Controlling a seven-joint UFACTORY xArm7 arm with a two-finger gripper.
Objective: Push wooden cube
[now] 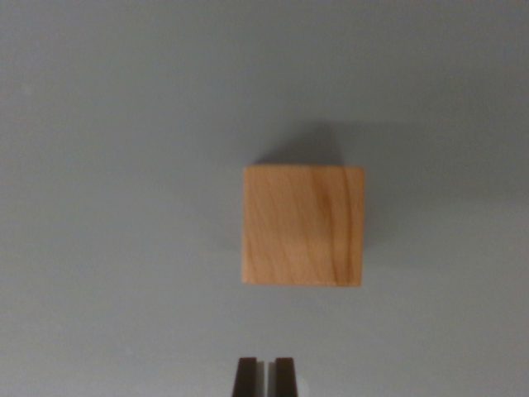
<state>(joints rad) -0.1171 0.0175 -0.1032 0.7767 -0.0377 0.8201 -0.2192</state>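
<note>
The wooden cube (302, 225) sits on a plain grey surface (107, 165), a little to the wrist view's right of the centre. Its top face shows light grain with a darker streak on the right side. A soft shadow falls behind it, toward the top of the picture. The gripper (265, 376) appears at the bottom edge, below the cube and apart from it, not touching. Its two dark fingers (245, 376) stand almost pressed together, with only a thin gap between them, and they hold nothing. The picture is slightly blurred, so the cube's edges look soft.
</note>
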